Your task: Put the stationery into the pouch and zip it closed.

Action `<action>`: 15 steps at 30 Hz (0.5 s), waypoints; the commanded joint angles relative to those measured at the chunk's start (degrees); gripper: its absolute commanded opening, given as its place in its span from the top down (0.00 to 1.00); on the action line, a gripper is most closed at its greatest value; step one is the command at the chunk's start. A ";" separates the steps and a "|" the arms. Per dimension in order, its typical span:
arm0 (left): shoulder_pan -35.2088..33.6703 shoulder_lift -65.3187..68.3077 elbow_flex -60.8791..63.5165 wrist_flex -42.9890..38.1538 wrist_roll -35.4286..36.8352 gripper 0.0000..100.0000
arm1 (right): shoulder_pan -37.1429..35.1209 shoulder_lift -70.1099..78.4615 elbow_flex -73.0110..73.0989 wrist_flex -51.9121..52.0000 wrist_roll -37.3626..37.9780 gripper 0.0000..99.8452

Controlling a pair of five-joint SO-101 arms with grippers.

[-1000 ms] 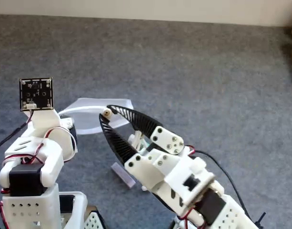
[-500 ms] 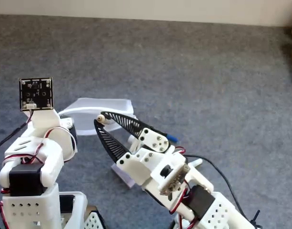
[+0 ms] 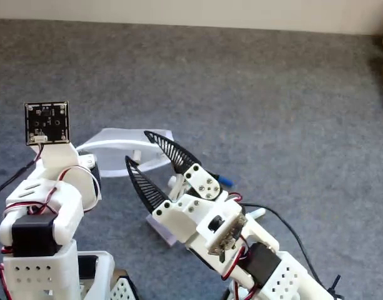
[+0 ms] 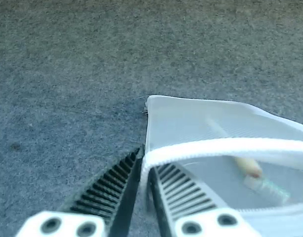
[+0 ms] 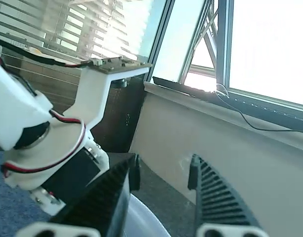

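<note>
My left claw (image 4: 144, 174) is clamped on the white rim of the translucent mesh pouch (image 4: 191, 118), which lies on fuzzy grey carpet (image 3: 272, 94). My right claw (image 3: 137, 147) hangs above it, ribbed black jaws parted, empty.

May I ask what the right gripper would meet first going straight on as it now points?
I can't say for certain what lies first ahead of the open right gripper; depth is unclear, so it may pass above the pouch.
</note>
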 commanded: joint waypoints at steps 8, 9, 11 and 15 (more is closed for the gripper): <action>-0.57 1.10 -2.59 -0.18 0.35 0.99 | 0.04 -1.10 -1.27 -0.13 0.79 0.84; -0.57 1.10 -2.59 -0.18 0.35 0.99 | 0.04 -1.19 -1.27 1.89 0.70 0.84; -0.57 1.10 -2.59 -0.18 0.35 0.99 | 0.04 -1.27 -1.80 6.11 0.53 0.84; -0.75 1.10 -2.59 -0.18 0.35 0.99 | 0.22 -1.27 -6.73 12.26 0.44 0.84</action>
